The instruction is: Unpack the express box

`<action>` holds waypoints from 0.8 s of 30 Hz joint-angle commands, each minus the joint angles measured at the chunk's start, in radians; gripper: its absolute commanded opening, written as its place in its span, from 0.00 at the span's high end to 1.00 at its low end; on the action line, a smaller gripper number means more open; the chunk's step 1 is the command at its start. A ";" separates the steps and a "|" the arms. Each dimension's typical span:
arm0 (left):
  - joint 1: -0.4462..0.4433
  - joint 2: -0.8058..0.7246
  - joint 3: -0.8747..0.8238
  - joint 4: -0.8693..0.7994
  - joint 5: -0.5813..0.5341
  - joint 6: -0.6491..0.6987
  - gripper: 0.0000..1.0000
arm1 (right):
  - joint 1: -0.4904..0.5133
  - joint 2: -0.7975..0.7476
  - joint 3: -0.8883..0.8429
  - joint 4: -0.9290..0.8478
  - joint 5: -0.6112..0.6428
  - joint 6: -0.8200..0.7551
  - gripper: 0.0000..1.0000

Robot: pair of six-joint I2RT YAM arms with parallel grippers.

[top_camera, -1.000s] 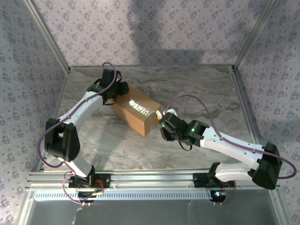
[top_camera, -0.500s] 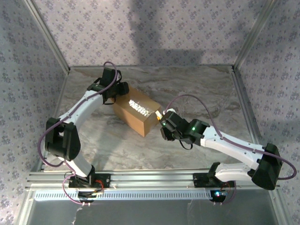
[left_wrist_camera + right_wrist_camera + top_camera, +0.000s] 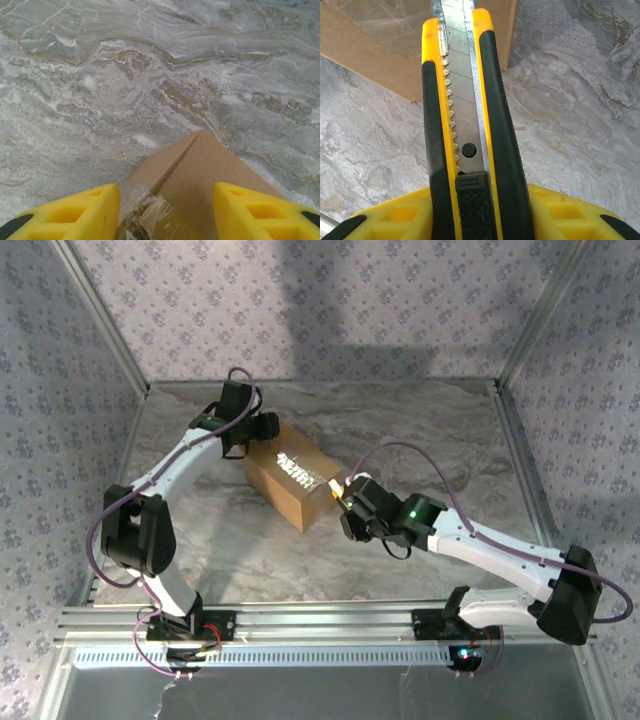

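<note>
Brown cardboard is what I am watching: the express box (image 3: 293, 475) is lying just left of the middle of the marble tabletop (image 3: 430, 420), with clear tape (image 3: 300, 470) shining along its closed top. My left pincer (image 3: 260, 435) is hovering at the box's far left end. Through its wrist camera the yellow fingers (image 3: 75, 212) are standing apart with a taped corner of the box between them, and I cannot tell whether they are touching the cardboard. My right pincer (image 3: 348, 498) is clenching a yellow-and-black utility knife (image 3: 462, 125), its blade (image 3: 457, 55) extended and reaching over the box's near right end.
</note>
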 commanded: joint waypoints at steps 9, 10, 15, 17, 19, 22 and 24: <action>-0.018 0.044 -0.035 -0.034 0.113 0.054 0.48 | 0.007 0.045 0.089 -0.010 -0.020 -0.026 1.00; -0.018 0.043 -0.039 -0.032 0.113 0.055 0.48 | 0.007 0.048 0.092 -0.013 -0.020 -0.026 1.00; -0.018 0.042 -0.048 -0.029 0.115 0.055 0.48 | 0.002 0.050 0.101 -0.022 -0.007 -0.017 1.00; -0.017 0.040 -0.051 -0.027 0.115 0.053 0.48 | -0.002 0.048 0.105 -0.029 -0.003 -0.013 1.00; -0.020 0.039 -0.054 -0.027 0.115 0.052 0.48 | -0.005 0.051 0.107 -0.030 -0.002 -0.008 1.00; -0.020 0.038 -0.055 -0.026 0.114 0.052 0.48 | -0.010 0.050 0.110 -0.034 -0.001 -0.005 1.00; -0.020 0.040 -0.057 -0.023 0.114 0.045 0.48 | -0.012 0.050 0.111 -0.031 0.002 -0.002 1.00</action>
